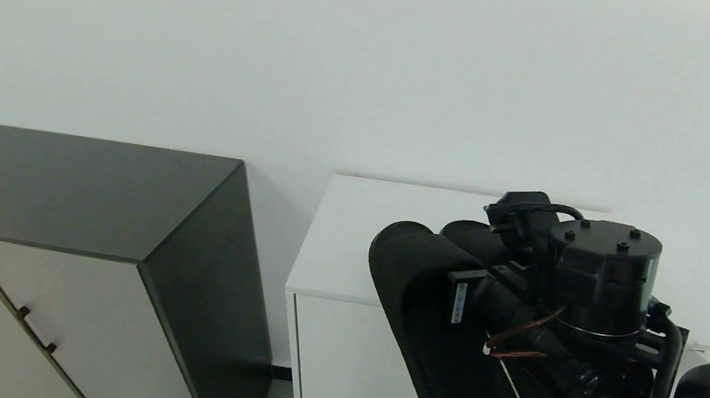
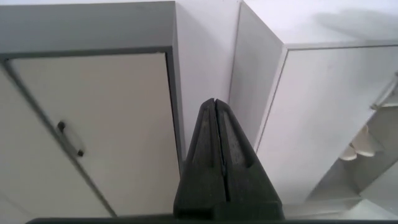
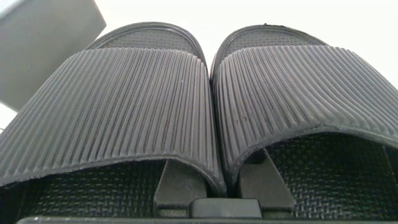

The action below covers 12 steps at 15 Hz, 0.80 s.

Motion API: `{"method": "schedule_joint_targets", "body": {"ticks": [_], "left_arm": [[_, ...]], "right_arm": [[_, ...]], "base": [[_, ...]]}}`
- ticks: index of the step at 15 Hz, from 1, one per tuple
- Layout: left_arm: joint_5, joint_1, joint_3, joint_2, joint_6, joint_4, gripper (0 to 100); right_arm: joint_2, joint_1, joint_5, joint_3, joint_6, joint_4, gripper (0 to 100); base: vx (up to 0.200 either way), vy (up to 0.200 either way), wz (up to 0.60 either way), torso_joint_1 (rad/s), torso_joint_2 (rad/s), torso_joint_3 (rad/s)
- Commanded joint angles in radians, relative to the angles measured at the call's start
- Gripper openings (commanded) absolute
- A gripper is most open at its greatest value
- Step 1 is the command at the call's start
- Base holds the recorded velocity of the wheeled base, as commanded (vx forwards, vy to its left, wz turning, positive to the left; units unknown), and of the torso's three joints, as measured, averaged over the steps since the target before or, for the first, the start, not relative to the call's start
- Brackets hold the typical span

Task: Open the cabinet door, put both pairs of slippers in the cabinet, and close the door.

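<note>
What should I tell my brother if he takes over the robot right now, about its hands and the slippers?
Left gripper: shut, empty, pointing at the gap between the two cabinets.
Right gripper: shut on the pair of black rubber slippers with ribbed straps, held up before the plain white cabinet.
Grey-topped cabinet with cream doors and dark bar handles: visible doors shut.
Done: one pair stowed, one pair picked up.
Left: stow this pair, close the door.

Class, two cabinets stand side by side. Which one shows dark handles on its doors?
The dark-topped cabinet on the left, with dark bar handles on its front; the white cabinet beside it shows a light one.
</note>
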Motion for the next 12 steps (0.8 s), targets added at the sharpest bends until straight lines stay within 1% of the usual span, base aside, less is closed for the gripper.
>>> {"method": "schedule_joint_targets", "body": {"ticks": [1,9,12], "left_arm": [[0.000,0.000,0.000,0.001,0.000,0.000,0],[0.000,0.000,0.000,0.001,0.000,0.000,0],[0.000,0.000,0.000,0.001,0.000,0.000,0]], "right_arm": [[0.003,-0.001,0.000,0.001,0.000,-0.002,0],[0.004,-0.002,0.000,0.001,0.000,-0.002,0],[0.004,-0.002,0.000,0.004,0.000,-0.002,0]], "base": [[-0.200,0.000,0.00,-0.007,0.00,-0.002],[-0.200,0.000,0.00,0.002,0.00,0.001],[0.000,0.000,0.00,0.000,0.00,0.000]]}}
